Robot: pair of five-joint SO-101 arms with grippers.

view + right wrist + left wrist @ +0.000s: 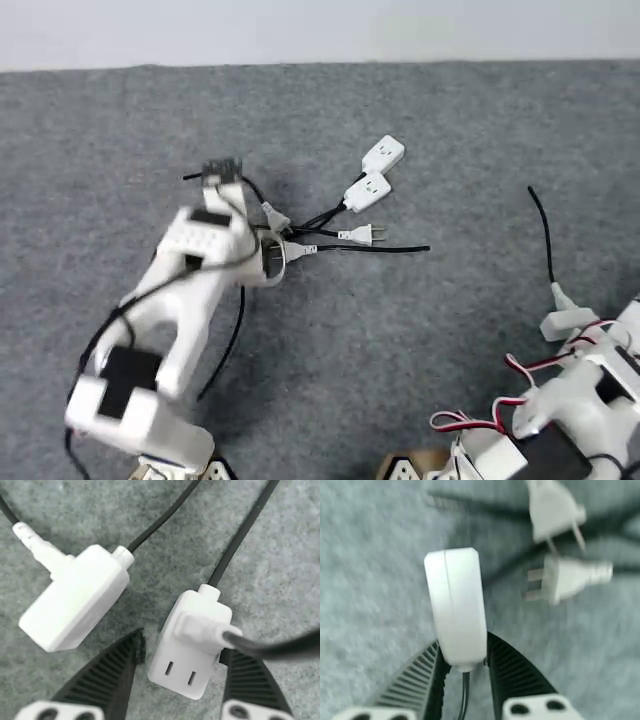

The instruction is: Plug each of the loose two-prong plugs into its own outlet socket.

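Nothing plugged yet, I judge. Left tool (464,642) clamps a white socket (456,605), with two loose plugs (570,577) just beside it on the table (450,330). Right tool (184,645) gapes astride a second socket (172,667).

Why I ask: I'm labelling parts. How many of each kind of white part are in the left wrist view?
two-prong plugs: 2
outlet socket, held in the left end effector: 1
Total: 3
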